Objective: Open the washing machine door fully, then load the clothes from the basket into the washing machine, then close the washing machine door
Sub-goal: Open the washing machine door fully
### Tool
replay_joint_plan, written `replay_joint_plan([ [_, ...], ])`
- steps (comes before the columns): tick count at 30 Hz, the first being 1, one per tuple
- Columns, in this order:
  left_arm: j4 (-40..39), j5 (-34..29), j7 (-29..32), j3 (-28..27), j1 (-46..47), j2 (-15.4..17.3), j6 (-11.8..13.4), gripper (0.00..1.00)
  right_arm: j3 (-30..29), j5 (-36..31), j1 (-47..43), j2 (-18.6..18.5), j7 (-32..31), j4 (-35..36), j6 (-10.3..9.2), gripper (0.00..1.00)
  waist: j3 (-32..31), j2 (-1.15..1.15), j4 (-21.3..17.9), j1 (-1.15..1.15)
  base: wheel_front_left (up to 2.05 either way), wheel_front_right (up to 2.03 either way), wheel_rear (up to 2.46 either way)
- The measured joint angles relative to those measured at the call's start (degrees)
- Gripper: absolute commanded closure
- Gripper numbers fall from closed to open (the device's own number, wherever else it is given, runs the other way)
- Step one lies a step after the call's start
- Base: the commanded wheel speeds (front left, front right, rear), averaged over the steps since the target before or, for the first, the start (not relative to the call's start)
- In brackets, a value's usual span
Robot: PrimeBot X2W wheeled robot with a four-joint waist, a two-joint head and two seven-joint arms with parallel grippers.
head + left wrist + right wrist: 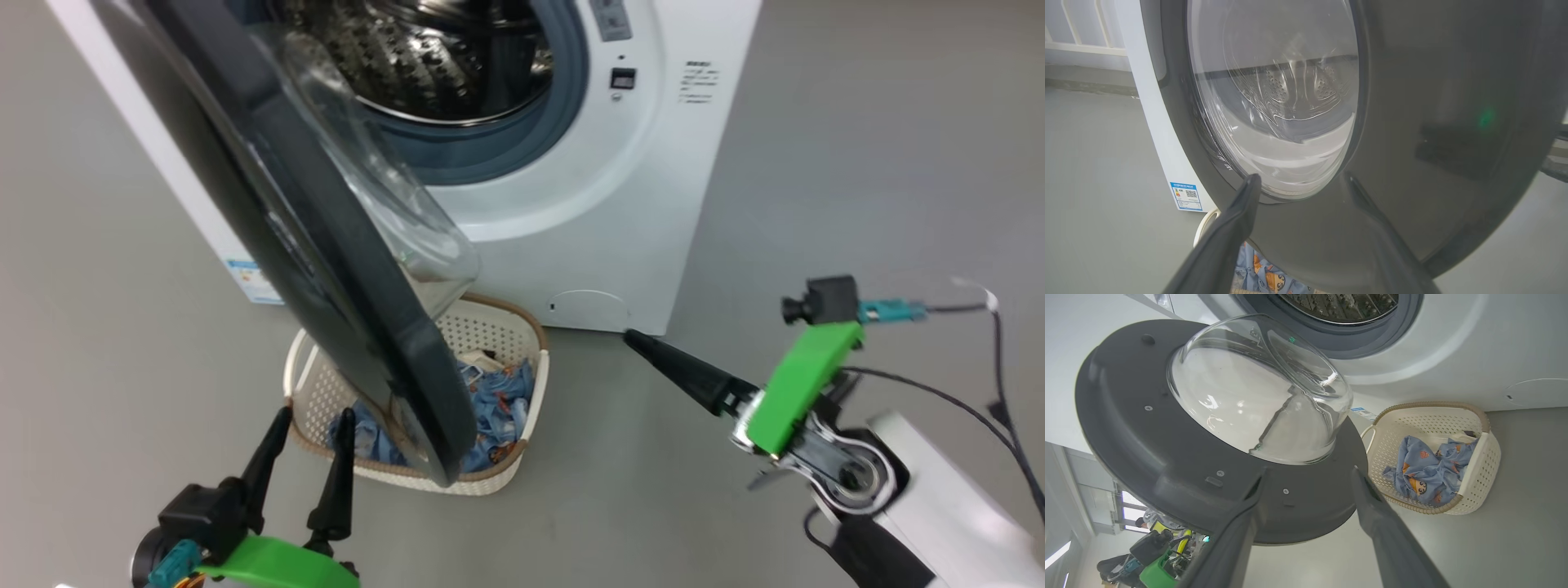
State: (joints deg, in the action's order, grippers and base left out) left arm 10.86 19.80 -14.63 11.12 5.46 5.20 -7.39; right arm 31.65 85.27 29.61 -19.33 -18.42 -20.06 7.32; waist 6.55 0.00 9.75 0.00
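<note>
The washing machine (pixel 571 229) stands with its steel drum (pixel 441 57) exposed. Its glossy black door (pixel 359 269) with the domed glass hangs swung out, partly covering the basket (pixel 490 331). Light-blue printed clothes (pixel 498 400) and a cream-white piece (pixel 482 359) lie in the basket. My left gripper (pixel 315 415) is open, close to the door's outer face (pixel 1433 81), with the clothes (pixel 1265 277) just below it. My right gripper (pixel 645 343) is open with nothing held, to the right of the basket, facing the door's inner side (pixel 1126 428); its fingers (pixel 1309 470) frame the door's lower rim. The basket (pixel 1486 457) and clothes (pixel 1425 473) sit to its left.
Grey floor (pixel 857 163) surrounds the machine. A blue label sticker (pixel 1186 196) is low on the machine's side, and a round flap (pixel 588 306) is low on its front. Cables (pixel 980 384) trail from my right wrist. A pale railing (pixel 1081 45) lines the far wall.
</note>
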Motion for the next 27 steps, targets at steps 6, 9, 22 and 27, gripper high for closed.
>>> replay_joint_plan([
  [6,-0.1,0.0,0.0,-0.7,-1.2,0.7,0.0,0.0,-0.2,0.0,-4.1,-3.0,4.9,-0.2,0.0,0.0,-0.9,0.0,-2.0,0.0,0.0,0.0,0.0],
  [9,-0.2,0.0,0.0,-1.1,-1.6,0.8,0.0,0.0,-0.4,0.0,-6.8,-4.9,7.7,-0.6,0.0,0.0,-1.5,0.0,-2.8,0.0,0.0,0.0,0.0],
  [22,-0.6,-0.3,0.0,-3.2,-5.5,1.4,0.0,0.0,3.9,-5.1,-12.2,-10.0,22.7,-3.9,0.0,0.0,-3.8,0.0,-6.0,0.0,0.0,0.0,0.0],
  [27,-0.6,-0.3,0.0,-3.6,-6.1,1.4,0.0,0.0,6.6,-7.4,-13.4,-11.6,29.1,-5.9,0.0,0.0,-4.6,0.0,-6.5,0.0,0.0,0.0,0.0],
])
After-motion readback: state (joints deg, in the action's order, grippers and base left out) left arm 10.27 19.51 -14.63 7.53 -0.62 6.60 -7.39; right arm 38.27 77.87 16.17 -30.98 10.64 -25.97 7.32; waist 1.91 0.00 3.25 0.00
